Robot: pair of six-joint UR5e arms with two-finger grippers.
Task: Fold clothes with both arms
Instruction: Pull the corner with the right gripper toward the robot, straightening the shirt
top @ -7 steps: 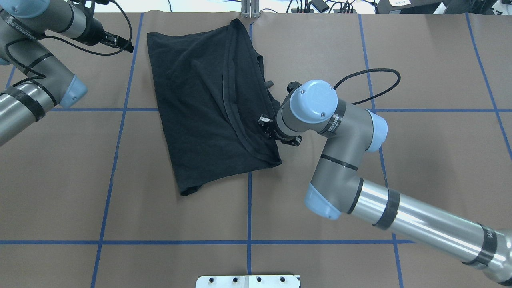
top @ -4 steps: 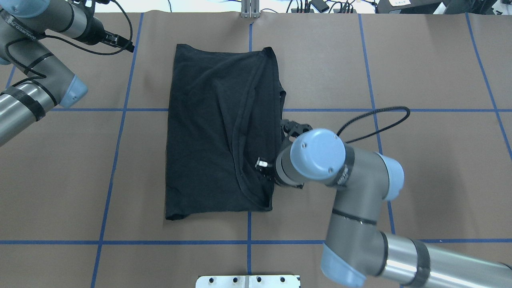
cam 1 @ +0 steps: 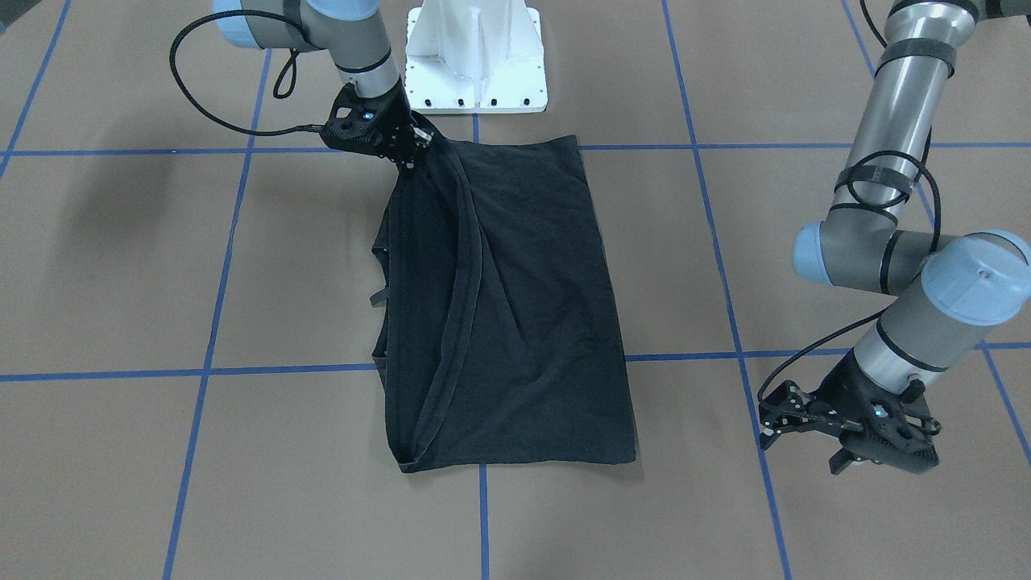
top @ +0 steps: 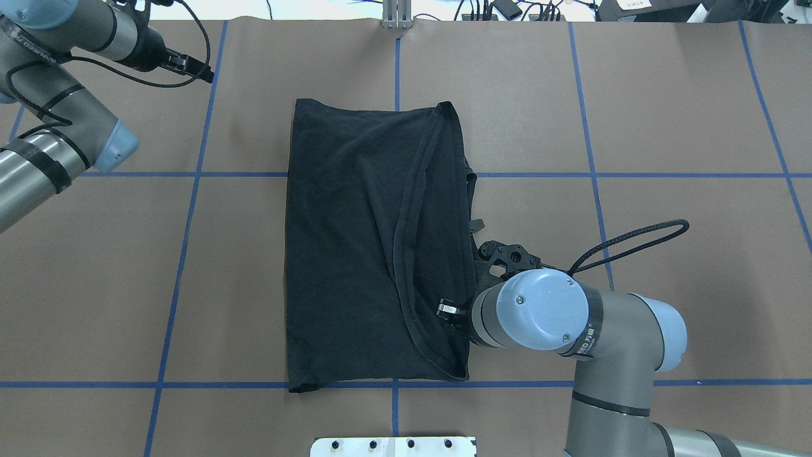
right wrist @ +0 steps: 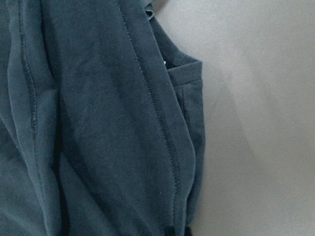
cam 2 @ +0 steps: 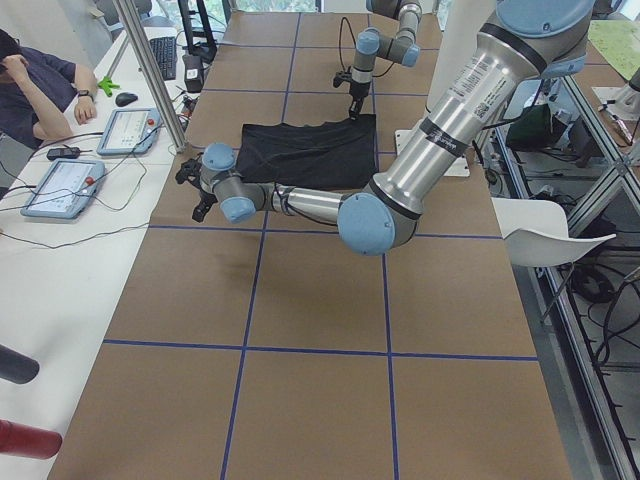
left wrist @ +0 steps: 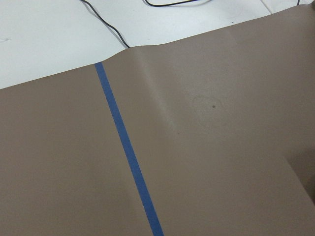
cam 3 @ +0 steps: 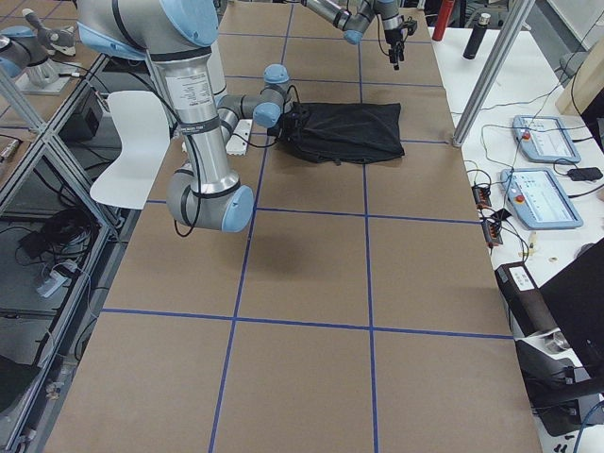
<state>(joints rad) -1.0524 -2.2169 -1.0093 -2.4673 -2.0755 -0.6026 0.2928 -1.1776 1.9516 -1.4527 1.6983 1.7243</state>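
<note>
Overhead exterior — black T-shirt [top: 355,254] lies folded, plain, creased, right fingers [top: 448,310] pinching its edge — left fingers [top: 190,65] unreadable.

T-shirt [top: 355,254] on table [top: 666,101], right arm [top: 539,311] at edge

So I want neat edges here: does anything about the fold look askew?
Yes. On the T-shirt, the top layer lies askew: its hem curves diagonally instead of following the side edge, and small flaps poke out there. The right hand pinches one corner, bunching the cloth.
</note>
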